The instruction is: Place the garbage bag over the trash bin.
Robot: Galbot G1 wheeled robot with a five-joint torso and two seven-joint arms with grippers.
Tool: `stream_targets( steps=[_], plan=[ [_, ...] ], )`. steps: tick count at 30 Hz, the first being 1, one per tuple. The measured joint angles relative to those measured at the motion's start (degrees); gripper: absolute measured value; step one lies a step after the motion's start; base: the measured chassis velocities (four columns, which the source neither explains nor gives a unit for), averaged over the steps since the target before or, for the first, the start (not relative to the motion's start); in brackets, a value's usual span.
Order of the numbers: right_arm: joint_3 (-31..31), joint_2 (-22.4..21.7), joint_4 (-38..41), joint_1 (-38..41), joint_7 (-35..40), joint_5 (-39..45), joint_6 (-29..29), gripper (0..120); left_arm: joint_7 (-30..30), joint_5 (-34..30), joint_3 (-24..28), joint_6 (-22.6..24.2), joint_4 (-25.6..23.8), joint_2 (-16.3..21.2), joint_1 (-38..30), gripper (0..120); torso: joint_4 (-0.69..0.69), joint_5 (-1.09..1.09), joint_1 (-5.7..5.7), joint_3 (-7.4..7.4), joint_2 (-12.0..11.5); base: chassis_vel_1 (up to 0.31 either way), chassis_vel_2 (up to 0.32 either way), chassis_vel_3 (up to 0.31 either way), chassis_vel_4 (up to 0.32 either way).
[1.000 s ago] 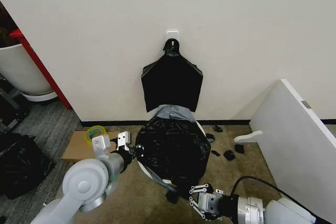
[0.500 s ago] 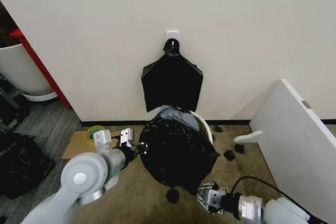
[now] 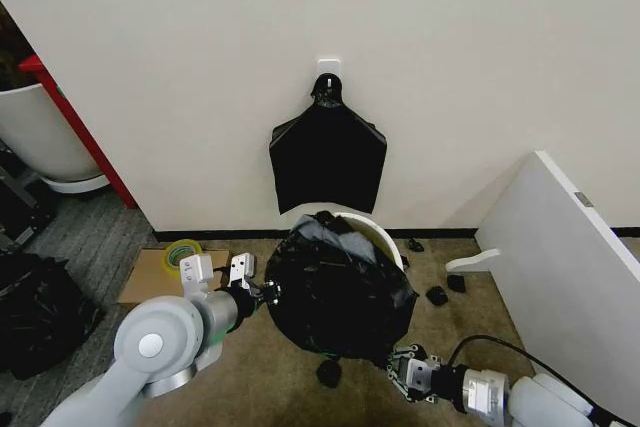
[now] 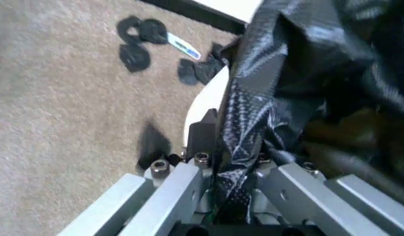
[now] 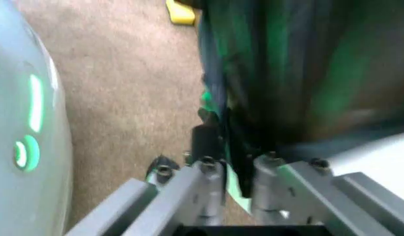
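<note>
You have the garbage bag (image 3: 338,292) draped over the trash bin (image 3: 375,235), which stands on the carpet against the wall; only a strip of the bin's white rim shows at the far side, and the black film covers the rest of the opening and hangs down the near side. Your left gripper (image 3: 262,288) is at the bag's left edge, and in the left wrist view its fingers (image 4: 179,184) are clenched on a fold of the bag with the bin's rim just beyond. Your right gripper (image 3: 405,372) sits low at the bag's near right edge, its fingers (image 5: 202,182) likewise pinched on the film. Above the bin a flat black bag (image 3: 327,154) hangs from a wall hook (image 3: 328,71). A tape roll (image 3: 182,251) lies on cardboard (image 3: 150,277) to the left, and small black scraps (image 3: 436,294) dot the carpet to the right.
</note>
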Motion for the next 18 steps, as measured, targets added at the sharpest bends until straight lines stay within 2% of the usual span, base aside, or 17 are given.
stream_targets(
  steps=[3, 6, 11, 14, 16, 18],
  plan=[
    [0.43, -0.63, 1.69, -1.14, -0.58, -0.01, 1.11, 22, 0.12, 0.46, -0.64, -1.0, 1.05, -0.28, -0.79, 0, -0.01, 0.0, 0.0, 0.0, 0.0, 0.0, 0.0, 0.0, 0.0],
    [0.46, -0.72, 2.11, -1.3, -0.86, -0.07, 1.55, 27, 0.15, 0.47, -1.07, -1.34, 1.41, -0.32, -1.04, 0, 0.0, 0.0, 0.0, 0.0, 0.0, 0.0, 0.0, 0.0, 0.0],
    [0.91, -1.4, 3.27, -1.45, -1.76, -0.16, 2.83, 51, 0.19, 0.52, -3.01, -2.3, 2.21, -0.18, -1.2, 0, -0.01, 0.0, 0.0, 0.0, 0.0, 0.0, 0.0, 0.0, 0.0],
    [1.1, -2.02, 4.34, -1.44, -1.81, 0.91, 3.22, 59, 0.19, 0.9, -3.89, -2.58, 2.32, -0.06, -0.59, 0, -0.01, 0.0, 0.0, 0.0, 0.0, 0.0, 0.0, 0.0, 0.0],
    [1.48, -2.39, 6.26, -1.41, -0.98, 2.26, 3.35, 64, 0.25, 1.6, -4.54, -2.89, 2.55, -0.02, -0.15, 0, 0.02, -0.01, 0.0, 0.0, 0.0, 0.0, 0.0, 0.0, 0.0],
    [2.33, -2.25, 9.41, -1.43, 0.33, 5.13, 2.82, 74, 0.45, 2.57, -4.69, -3.23, 3.04, -0.03, -0.24, 0, 0.01, 0.0, 0.0, 0.0, 0.0, 0.0, 0.0, 0.0, 0.0]
  ],
)
